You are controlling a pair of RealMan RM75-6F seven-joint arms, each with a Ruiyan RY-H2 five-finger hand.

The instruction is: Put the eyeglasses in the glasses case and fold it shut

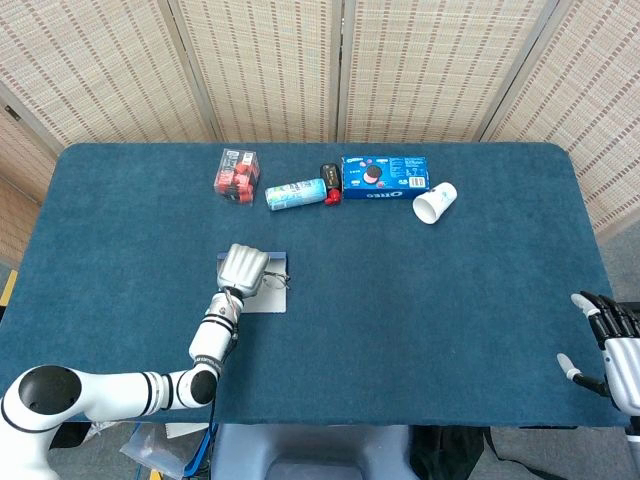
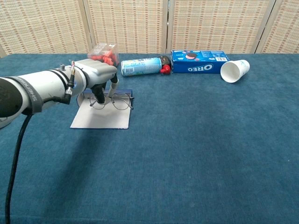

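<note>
The glasses case (image 2: 100, 119) (image 1: 265, 299) lies unfolded and flat on the blue table, a grey sheet with a dark blue far flap. My left hand (image 2: 103, 77) (image 1: 243, 268) hovers over its far part and pinches the thin-framed eyeglasses (image 2: 113, 102) (image 1: 278, 281) by their left side. The eyeglasses hang just above the case's far edge, lenses toward the chest camera. My right hand (image 1: 615, 345) sits at the table's near right edge with its fingers apart and nothing in it; only the head view shows it.
Along the far side stand a red pack in clear wrap (image 2: 103, 55), a lying can (image 2: 140, 66), a small dark bottle with a red cap (image 2: 164, 64), an Oreo box (image 2: 199, 61) and a tipped white paper cup (image 2: 234, 70).
</note>
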